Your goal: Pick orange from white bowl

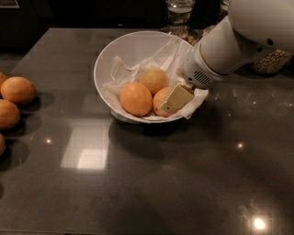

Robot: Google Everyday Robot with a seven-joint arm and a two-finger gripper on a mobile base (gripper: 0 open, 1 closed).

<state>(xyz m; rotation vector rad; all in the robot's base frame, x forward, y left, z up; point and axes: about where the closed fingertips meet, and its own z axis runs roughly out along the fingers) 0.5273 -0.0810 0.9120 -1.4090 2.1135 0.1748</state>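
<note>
The gripper [174, 100] reaches into the bowl [131, 46] at upper centre, lying over the right side of the orange [159, 100] at the bowl's lower right, beside a larger fruit [136, 98]; whether it grasps the orange or is released, I cannot tell

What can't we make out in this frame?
Camera view:
- orange: right side hidden by the gripper, inside the white bowl against it.
- white bowl's right rim: behind the arm.
- lower-left fruit: cut by the left edge.
- glass: top cut by the upper edge.
</note>
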